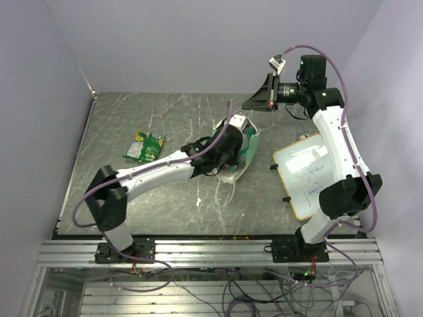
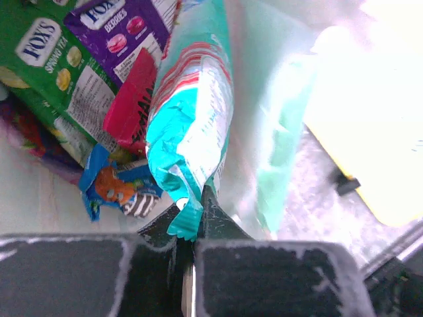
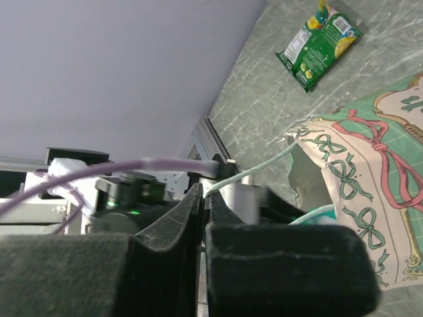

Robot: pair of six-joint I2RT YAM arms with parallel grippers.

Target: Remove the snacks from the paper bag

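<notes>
Seen from above, the left gripper (image 1: 236, 137) is buried in the mouth of the small beige paper bag with mint-green sides (image 1: 251, 148). The bag lies mid-table beside a wood-framed whiteboard (image 1: 305, 173). One flat green snack packet (image 1: 145, 146) lies out on the table, well apart from the bag. The right gripper (image 1: 259, 100) hangs raised above the bag.

At the left wrist, the fingers are clamped on the crimped end of a teal, white and red snack packet (image 2: 192, 119). A green candy bag (image 2: 53, 59), a purple candy bag (image 2: 125, 30), a small red packet (image 2: 132, 99) and a blue-orange wrapper (image 2: 112, 188) crowd beside it. The bite is only a sliver of seam, so a pull could slip it free or drag those neighbours along.

At the right wrist, the fingers are closed, apparently pinching a pale string handle (image 3: 251, 168) that leads to the bag mouth. If it slips, the bag may follow the packet.
</notes>
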